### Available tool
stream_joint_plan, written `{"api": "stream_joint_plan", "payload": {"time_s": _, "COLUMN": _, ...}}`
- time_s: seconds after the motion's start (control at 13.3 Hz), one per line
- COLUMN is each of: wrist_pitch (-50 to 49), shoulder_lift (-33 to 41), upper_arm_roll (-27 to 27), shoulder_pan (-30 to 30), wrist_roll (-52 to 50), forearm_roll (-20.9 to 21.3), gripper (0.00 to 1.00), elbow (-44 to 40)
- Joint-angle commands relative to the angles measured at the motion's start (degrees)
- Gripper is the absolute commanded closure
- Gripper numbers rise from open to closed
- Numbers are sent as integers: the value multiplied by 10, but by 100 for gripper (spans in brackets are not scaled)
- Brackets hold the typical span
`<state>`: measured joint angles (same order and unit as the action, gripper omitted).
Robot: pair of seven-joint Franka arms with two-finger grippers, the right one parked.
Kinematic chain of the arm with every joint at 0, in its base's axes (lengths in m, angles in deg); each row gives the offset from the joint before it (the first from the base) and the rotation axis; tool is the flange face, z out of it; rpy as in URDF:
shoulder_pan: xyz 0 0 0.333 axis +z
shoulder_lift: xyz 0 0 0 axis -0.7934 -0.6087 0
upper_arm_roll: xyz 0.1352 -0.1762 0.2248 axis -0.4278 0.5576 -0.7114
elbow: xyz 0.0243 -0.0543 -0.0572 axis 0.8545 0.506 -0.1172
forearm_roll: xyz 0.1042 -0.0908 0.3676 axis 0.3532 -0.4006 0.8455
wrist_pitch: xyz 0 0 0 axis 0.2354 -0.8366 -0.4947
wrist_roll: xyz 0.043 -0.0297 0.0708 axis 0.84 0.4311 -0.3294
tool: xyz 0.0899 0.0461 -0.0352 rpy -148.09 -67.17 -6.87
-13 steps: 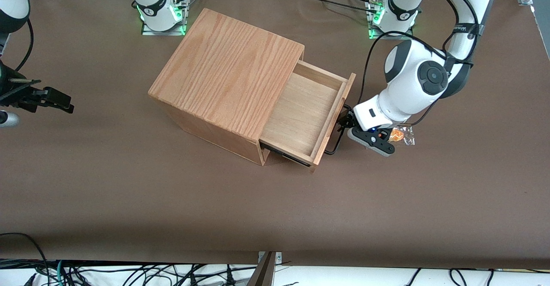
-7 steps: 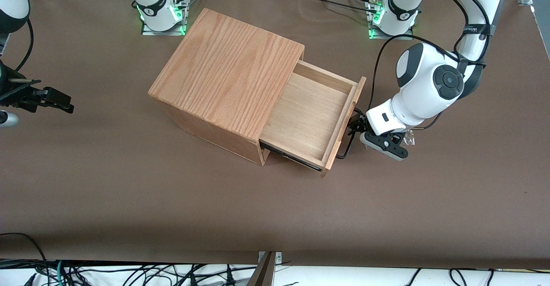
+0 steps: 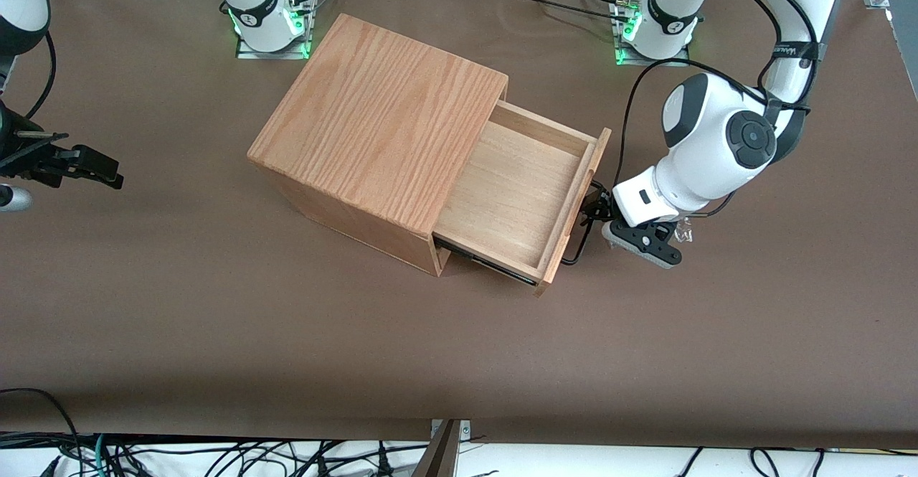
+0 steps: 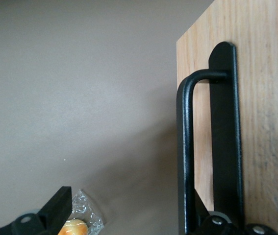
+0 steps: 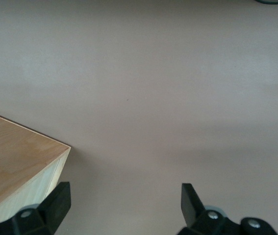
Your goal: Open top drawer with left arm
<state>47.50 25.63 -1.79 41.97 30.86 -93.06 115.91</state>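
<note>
Drawer [image 3: 520,194] stands well out of the box [image 3: 380,125]; I see my gripper [image 3: 597,210] at its wire handle [image 4: 186,147], jaws spread apart.

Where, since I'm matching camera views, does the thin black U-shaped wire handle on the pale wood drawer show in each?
Front view: the thin black U-shaped wire handle is on the open top drawer, with the left arm's black gripper at it.
Left wrist view: it runs along the drawer front, between the open gripper's fingers.
Right wrist view: not in it.
Shared landmark: the drawer front.
</note>
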Motion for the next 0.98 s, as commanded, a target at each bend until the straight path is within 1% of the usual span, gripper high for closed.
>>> {"api": "stream_joint_plan", "payload": {"time_s": 0.0, "wrist_pitch": 36, "shoulder_lift": -13, "upper_arm_roll": -21, "shoulder_pan": -14, "wrist_roll": -39, "forearm_roll": 34, "gripper": 0, "elbow": -6}}
{"api": "stream_joint_plan", "payload": {"time_s": 0.15, "wrist_pitch": 26, "shoulder_lift": -9, "upper_arm_roll": -20, "shoulder_pan": -14, "wrist_roll": -39, "forearm_roll": 33, "gripper": 0, "elbow": -9}}
{"api": "stream_joint_plan", "payload": {"time_s": 0.38, "wrist_pitch": 4, "shoulder_lift": -5, "upper_arm_roll": -21, "shoulder_pan": -14, "wrist_roll": -39, "forearm_roll": 0, "gripper": 0, "elbow": -10}}
{"api": "stream_joint_plan", "payload": {"time_s": 0.68, "wrist_pitch": -11, "shoulder_lift": 0, "upper_arm_roll": -20, "shoulder_pan": -12, "wrist_roll": -39, "forearm_roll": -14, "gripper": 0, "elbow": -12}}
{"api": "stream_joint_plan", "payload": {"time_s": 0.9, "wrist_pitch": -27, "shoulder_lift": 3, "upper_arm_roll": -20, "shoulder_pan": -9, "wrist_roll": -39, "forearm_roll": -16, "gripper": 0, "elbow": -21}}
